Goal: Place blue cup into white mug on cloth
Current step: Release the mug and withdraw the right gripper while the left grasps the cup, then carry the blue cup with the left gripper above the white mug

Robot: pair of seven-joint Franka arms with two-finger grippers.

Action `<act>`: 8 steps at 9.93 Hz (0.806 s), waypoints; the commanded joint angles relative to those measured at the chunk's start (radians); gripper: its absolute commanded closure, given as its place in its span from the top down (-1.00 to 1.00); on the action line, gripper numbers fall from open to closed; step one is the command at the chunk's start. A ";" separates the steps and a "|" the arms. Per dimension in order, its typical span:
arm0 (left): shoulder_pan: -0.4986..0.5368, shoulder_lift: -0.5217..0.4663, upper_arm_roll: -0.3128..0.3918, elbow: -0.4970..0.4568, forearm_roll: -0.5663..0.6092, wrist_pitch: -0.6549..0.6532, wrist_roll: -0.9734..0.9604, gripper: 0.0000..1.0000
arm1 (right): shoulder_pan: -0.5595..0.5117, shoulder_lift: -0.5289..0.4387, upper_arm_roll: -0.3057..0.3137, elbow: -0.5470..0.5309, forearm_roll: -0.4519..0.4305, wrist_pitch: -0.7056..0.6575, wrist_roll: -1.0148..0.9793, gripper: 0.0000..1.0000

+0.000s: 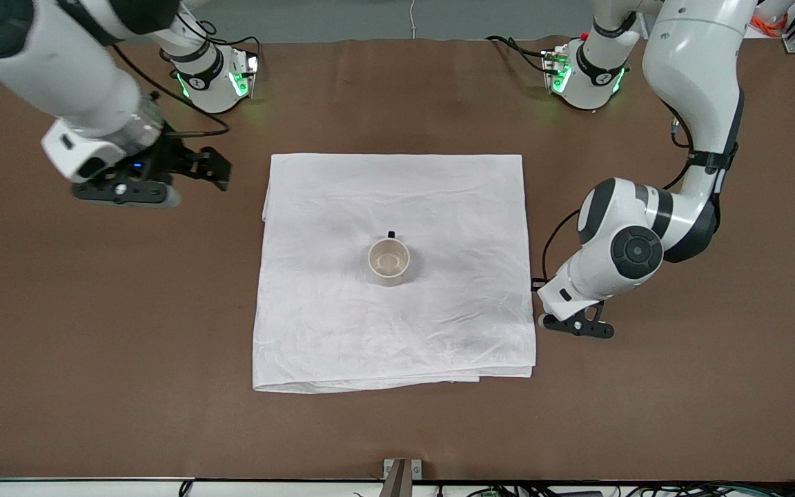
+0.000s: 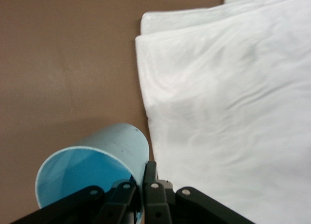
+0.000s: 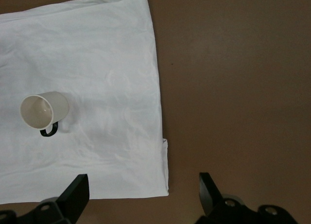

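Note:
The white mug (image 1: 388, 262) stands upright near the middle of the cloth (image 1: 439, 331), its black handle pointing toward the robots. It also shows in the right wrist view (image 3: 43, 112). My left gripper (image 2: 145, 178) is shut on the wall of the blue cup (image 2: 104, 153), one finger inside the rim and one outside. It is well above the table beside the cloth's edge (image 2: 146, 102) at the left arm's end. In the front view the left gripper (image 1: 577, 323) hides the cup. My right gripper (image 1: 217, 169) is open and empty, beside the cloth's corner at the right arm's end.
The brown table (image 1: 94, 345) lies bare around the cloth. The right wrist view shows the cloth (image 3: 97, 54) and its corner between the open fingers (image 3: 75, 195). A small bracket (image 1: 401, 473) sits at the table's edge nearest the front camera.

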 commanded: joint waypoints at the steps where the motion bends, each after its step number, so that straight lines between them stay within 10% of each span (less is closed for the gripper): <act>1: -0.080 0.047 0.005 0.152 -0.004 -0.100 -0.009 -1.00 | -0.106 -0.023 0.019 0.035 -0.011 -0.062 -0.106 0.99; 8: -0.373 0.101 0.008 0.282 -0.003 -0.060 0.011 -1.00 | -0.209 -0.018 0.019 0.106 -0.013 -0.065 -0.154 0.99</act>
